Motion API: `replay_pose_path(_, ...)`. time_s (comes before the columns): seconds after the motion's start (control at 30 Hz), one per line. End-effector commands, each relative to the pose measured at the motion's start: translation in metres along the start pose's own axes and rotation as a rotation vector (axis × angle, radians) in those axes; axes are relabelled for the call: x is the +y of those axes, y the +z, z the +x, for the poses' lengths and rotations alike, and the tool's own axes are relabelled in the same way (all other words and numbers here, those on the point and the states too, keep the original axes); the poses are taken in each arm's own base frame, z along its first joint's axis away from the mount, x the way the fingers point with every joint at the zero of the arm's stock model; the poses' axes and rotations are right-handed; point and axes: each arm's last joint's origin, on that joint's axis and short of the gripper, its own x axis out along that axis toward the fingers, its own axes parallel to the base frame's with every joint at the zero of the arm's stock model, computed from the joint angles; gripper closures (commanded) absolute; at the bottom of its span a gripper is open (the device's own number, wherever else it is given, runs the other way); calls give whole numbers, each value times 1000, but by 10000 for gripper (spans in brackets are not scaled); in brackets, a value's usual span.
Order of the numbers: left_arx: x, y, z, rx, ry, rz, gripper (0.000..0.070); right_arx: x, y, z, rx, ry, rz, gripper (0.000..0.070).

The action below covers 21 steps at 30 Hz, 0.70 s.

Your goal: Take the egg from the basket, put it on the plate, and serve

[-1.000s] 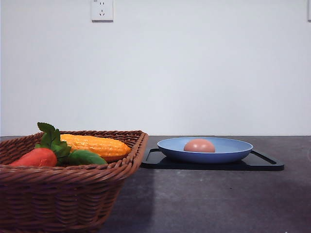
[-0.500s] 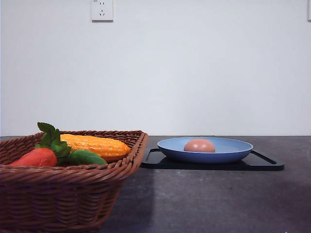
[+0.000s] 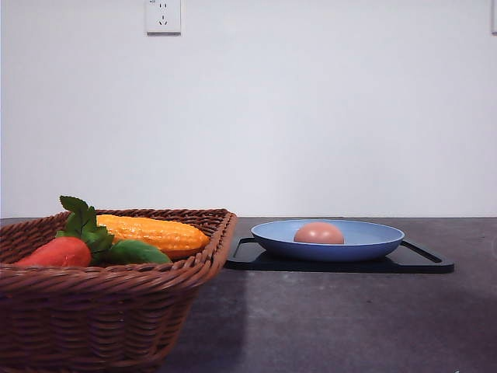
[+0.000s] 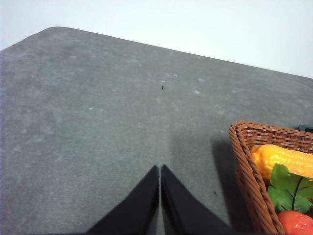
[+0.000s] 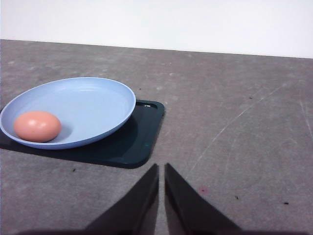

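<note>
Egg (image 3: 318,233) lies in the blue plate (image 3: 373,241) on a black tray (image 3: 423,263).

The pinkish-brown egg (image 3: 318,233) lies in the blue plate (image 3: 373,241), right of the wicker basket (image 3: 101,311).

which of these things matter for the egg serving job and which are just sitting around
Part of the job:
egg, lying in the plate
plate, resting on the black tray
basket, the egg's source

Just lying about:
corn cob in the basket
red vegetable with green leaves, in the basket
black tray
wall socket
</note>
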Motion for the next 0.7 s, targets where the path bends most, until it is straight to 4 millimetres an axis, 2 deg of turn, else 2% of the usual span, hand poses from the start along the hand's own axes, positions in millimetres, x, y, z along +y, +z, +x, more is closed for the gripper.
replay_pose_path(0.0,2,-8,2,31,6,-2,700,0,-1,0,-2,-2,10,700)
replay_pose_path(0.67,2,-8,2,31,6,-2,700,0,-1,0,-2,-2,10,700)
